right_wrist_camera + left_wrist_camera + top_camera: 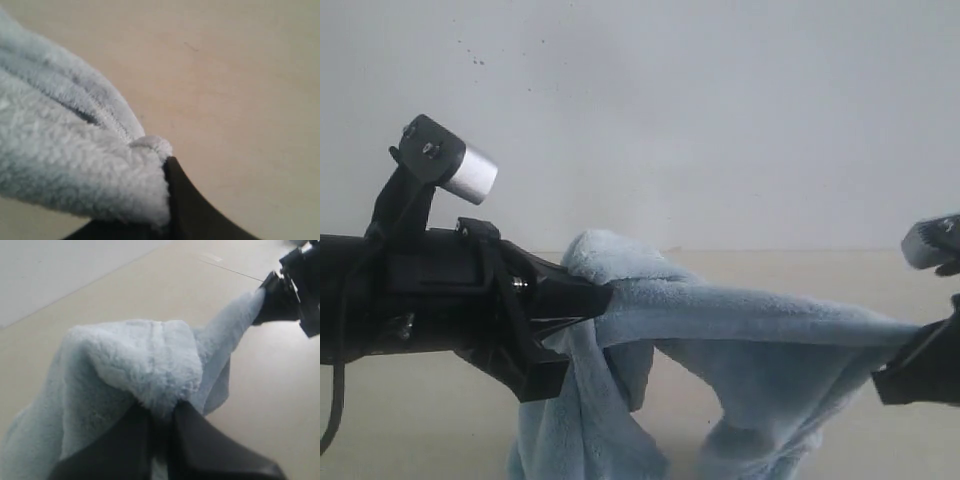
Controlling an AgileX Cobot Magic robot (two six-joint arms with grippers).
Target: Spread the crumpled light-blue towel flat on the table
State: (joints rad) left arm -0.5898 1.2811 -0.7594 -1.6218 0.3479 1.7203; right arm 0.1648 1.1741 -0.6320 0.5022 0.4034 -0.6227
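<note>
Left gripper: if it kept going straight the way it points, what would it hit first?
The towel itself: the left gripper is shut on it, and it stretches ahead toward the right gripper, probably next in line, though depth is unclear.

Left pincer (161,407) clamped on a fluffy fold of towel (145,355), which bunches just ahead of its fingers. A strip stretches away to the right pincer (265,305), which grips its far end. Counter (280,405) lies beneath.
</note>
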